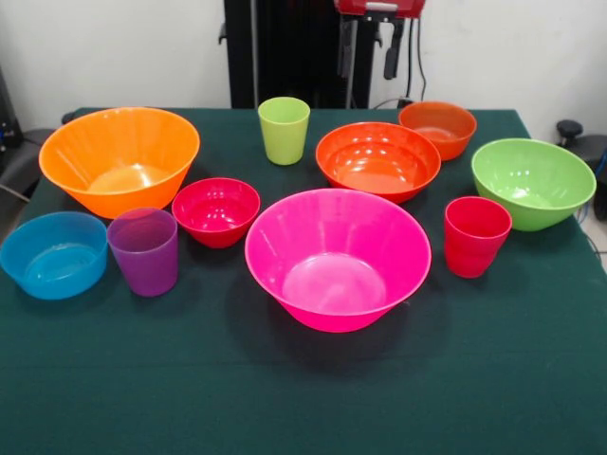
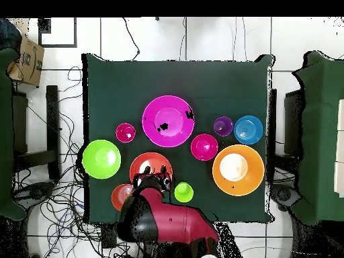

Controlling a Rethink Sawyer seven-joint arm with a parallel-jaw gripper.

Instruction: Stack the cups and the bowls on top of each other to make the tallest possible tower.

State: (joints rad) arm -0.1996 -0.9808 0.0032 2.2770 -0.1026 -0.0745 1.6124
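Nothing is stacked: the wide glossy pink plastic bowl [image 1: 338, 257] sits alone and empty at the table's middle, and the gripper [image 2: 152, 182] hangs drawn back over the medium orange-red bowl [image 1: 377, 159], wide open and nothing visibly held. A sound first move would be setting the large yellow-orange bowl [image 1: 119, 157] squarely on the pink one. The purple translucent tumbler [image 1: 144, 251] and small red bowl [image 1: 216, 210] crowd that path.

Front cam facing robot, overhead straight down; shared table [image 1: 531, 379].
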